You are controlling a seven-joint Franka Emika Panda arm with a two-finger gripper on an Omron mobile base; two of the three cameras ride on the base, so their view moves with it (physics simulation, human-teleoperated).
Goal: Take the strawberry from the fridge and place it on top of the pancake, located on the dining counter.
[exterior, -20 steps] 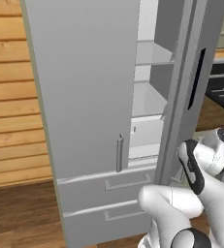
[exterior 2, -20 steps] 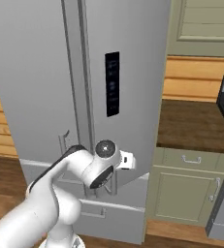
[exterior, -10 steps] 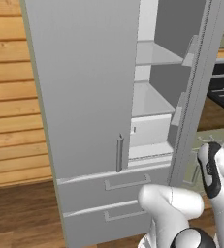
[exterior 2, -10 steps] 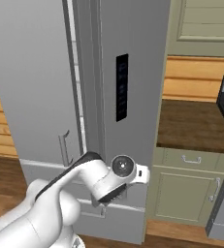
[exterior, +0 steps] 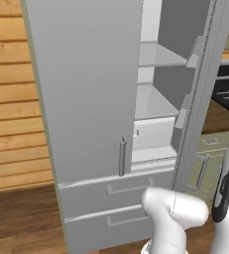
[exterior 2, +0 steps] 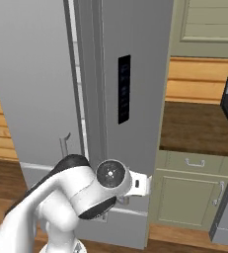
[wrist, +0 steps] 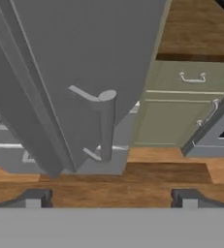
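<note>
Beside the fridge (exterior: 86, 99), the right door (exterior 2: 135, 99) stood swung partly open, its bar handle (wrist: 106, 126) apart from the gripper (wrist: 111, 198), whose two fingertips (wrist: 33, 197) sat spread wide with nothing between them. From the left base view, the gap between the closed left door (exterior: 81, 89) and the open right door exposed the pale interior: an upper shelf (exterior: 158, 54), a middle shelf (exterior: 153, 101) and a white crisper bin (exterior: 153, 134) below it. The strawberry could not be located on any visible shelf; its position remained hidden, presumably deeper inside or behind the closed left door. The pancake and the dining counter lay outside the area covered. As a judgement, the berry would be very light, soft and easily bruised, with a slick, rounded skin that could squirt out from between hard fingertips; it would best be taken across its widest part, near the middle of the body, with gentle closure and both fingertips square to its sides, not at the tapering tip. Because the berry is far smaller than the gripper, the fingertips would need to reach almost down to the shelf, so scraping the shelf or pushing the berry aside was a risk. The door opening appeared narrow for the arm (exterior 2: 71, 188) to enter.
</note>
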